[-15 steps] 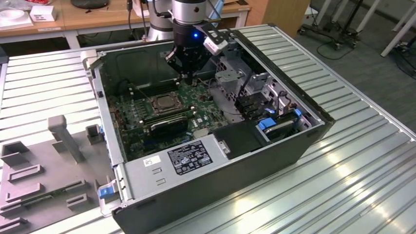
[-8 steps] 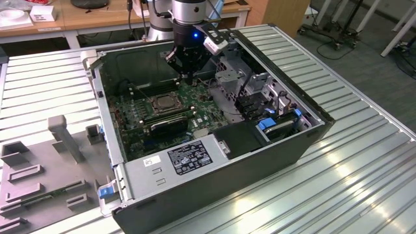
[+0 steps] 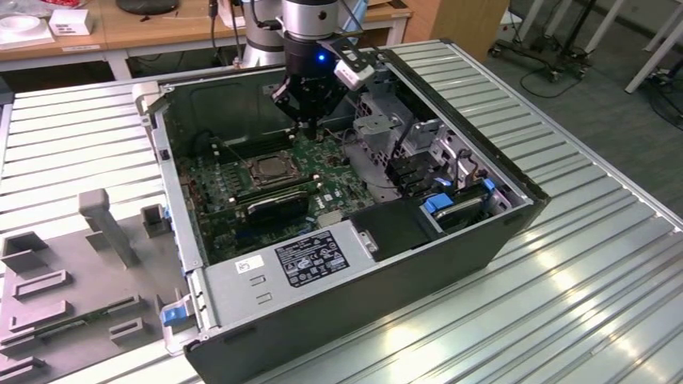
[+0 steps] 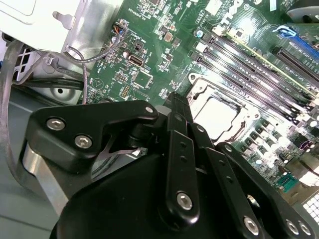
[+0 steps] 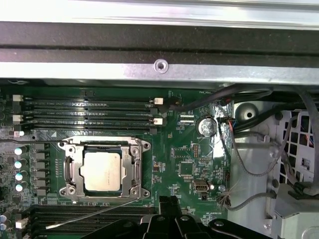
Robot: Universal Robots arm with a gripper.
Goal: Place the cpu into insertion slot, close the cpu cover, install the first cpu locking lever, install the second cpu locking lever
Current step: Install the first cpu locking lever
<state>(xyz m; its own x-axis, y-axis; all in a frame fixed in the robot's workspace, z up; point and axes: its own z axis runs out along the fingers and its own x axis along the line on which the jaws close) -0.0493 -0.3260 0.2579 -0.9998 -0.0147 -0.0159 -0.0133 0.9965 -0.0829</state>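
Though fully closed and empty, end effector (image 5: 169, 201) near the seated cpu (image 5: 101, 171), loose cables (image 5: 219, 92) alongside.

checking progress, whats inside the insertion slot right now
The cpu lies in the insertion slot, its silvery top showing through the cpu cover cut-out. The frame hides its edges; the contacts beneath cannot be seen.

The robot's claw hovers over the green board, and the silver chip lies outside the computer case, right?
No. The gripper does hover over the green board, but the cpu lies in the insertion slot inside the computer case; the first wrist view shows it.
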